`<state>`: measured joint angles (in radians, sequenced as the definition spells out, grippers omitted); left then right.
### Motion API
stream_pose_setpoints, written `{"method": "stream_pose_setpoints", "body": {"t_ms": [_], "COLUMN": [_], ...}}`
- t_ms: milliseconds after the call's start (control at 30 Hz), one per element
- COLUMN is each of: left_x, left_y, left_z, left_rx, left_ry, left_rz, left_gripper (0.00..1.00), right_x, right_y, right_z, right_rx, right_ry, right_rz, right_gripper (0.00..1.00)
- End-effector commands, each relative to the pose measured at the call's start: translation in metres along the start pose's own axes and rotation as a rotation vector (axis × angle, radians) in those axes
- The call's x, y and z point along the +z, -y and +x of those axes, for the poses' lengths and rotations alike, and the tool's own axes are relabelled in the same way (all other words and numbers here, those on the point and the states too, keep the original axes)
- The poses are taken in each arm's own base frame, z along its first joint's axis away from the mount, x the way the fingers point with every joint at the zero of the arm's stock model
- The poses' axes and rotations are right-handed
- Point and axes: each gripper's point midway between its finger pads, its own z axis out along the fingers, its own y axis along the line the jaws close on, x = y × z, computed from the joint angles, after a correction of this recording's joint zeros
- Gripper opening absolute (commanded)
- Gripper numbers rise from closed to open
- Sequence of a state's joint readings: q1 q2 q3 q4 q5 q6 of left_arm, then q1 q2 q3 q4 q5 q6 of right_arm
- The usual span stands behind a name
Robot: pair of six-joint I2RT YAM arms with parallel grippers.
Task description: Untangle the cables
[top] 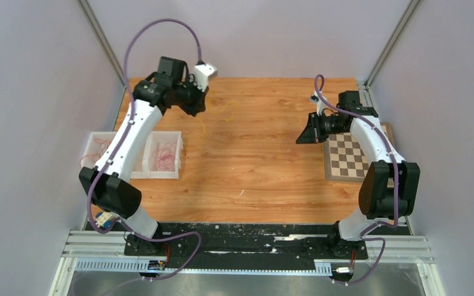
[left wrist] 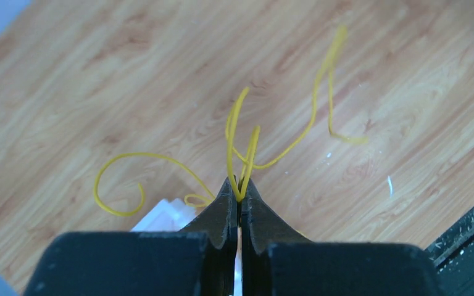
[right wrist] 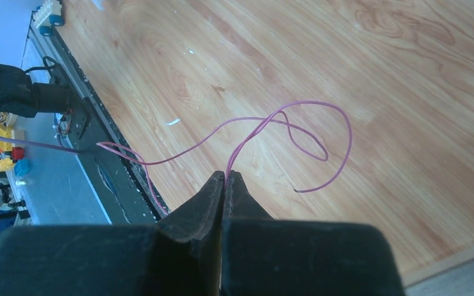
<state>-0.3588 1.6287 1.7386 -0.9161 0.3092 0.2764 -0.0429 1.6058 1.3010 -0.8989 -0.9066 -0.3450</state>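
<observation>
My left gripper (left wrist: pixel 239 185) is clenched on a yellow cable (left wrist: pixel 229 129), jaws pressed together, the strand nipped at the very tips. Loops spring up past the tips and the curly ends hang free. I hold it high, I judge, so the kinks can drop out above the table (top: pixel 253 166). Position: beyond the white three-compartment tray (top: pixel 145 171), on its far side and a little toward mid-table.

My right gripper (right wrist: pixel 225 179) is clenched on a pink cable (right wrist: pixel 339 132), also pinched at the tips, with a loop and a loose tail trailing in the air. It sits well apart from the tray, straight across the wood. That spacing seems deliberate: one colour per hand, and no crossing shows between them.

The red cables (top: pixel 165 157) lie coiled inside the tray. Whether they are knotted is too small to tell.

Room:
- Bare wood runs from the tray toward my right gripper, good ground for laying strands out.

Edges to mind:
- The tray rim lies under my left forearm.
- The enclosure wall (top: pixel 31 123) stands just outboard of the tray.
- The checkerboard (top: pixel 345 157) lies opposite the tray, beneath my right arm.
</observation>
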Motion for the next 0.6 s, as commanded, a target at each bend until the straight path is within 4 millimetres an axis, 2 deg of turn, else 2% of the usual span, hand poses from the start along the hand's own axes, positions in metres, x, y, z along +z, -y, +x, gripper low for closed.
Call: {"method": "stream_pose_setpoints", "body": {"t_ms": [0,100,133,167,233,333,367,400,433,467,500,533,567], "left_x": [-0.063,-0.102,-0.113,-0.123,-0.143,-0.17,-0.168,-0.184,-0.182,-0.196,-0.194,-0.203,-0.201], "left_y": [-0.019,-0.051,-0.054,-0.069,-0.087,-0.112,-0.119,-0.129,-0.138,-0.143,-0.15,-0.154,-0.159], "left_z": [-0.02,-0.022,-0.022,-0.015,-0.001,0.032,0.051,0.055,0.07,0.078,0.091,0.099,0.109], "left_rx": [-0.081,-0.152,-0.161,-0.192,-0.241,-0.33,-0.364,-0.369,-0.387,-0.398,-0.415,-0.429,-0.451], "left_ry": [0.09,0.165,0.186,0.19,0.206,0.217,0.19,0.225,0.212,0.226,0.214,0.223,0.224], "left_rz": [-0.042,-0.135,-0.156,-0.198,-0.274,-0.402,-0.433,-0.506,-0.55,-0.607,-0.647,-0.691,-0.717], "left_gripper": [0.0,0.0,0.0,0.0,0.0,0.0,0.0,0.0,0.0,0.0,0.0,0.0,0.0], "right_x": [0.002,0.002,0.002,0.008,0.009,0.01,0.011,0.011,0.012,0.013,0.014,0.015,0.016], "right_y": [-0.021,-0.024,-0.024,-0.032,-0.036,-0.039,-0.04,-0.04,-0.041,-0.041,-0.042,-0.042,-0.042], "right_z": [-0.02,-0.019,-0.019,-0.017,-0.015,-0.012,-0.011,-0.011,-0.011,-0.01,-0.009,-0.009,-0.008], "right_rx": [-0.058,-0.051,-0.05,-0.063,-0.065,-0.066,-0.064,-0.061,-0.059,-0.055,-0.052,-0.052,-0.05], "right_ry": [0.07,0.069,0.069,0.054,0.048,0.042,0.04,0.037,0.036,0.032,0.028,0.026,0.021], "right_rz": [-0.037,-0.042,-0.041,-0.059,-0.066,-0.07,-0.071,-0.071,-0.073,-0.076,-0.077,-0.076,-0.075], "right_gripper": [0.0,0.0,0.0,0.0,0.0,0.0,0.0,0.0,0.0,0.0,0.0,0.0,0.0]}}
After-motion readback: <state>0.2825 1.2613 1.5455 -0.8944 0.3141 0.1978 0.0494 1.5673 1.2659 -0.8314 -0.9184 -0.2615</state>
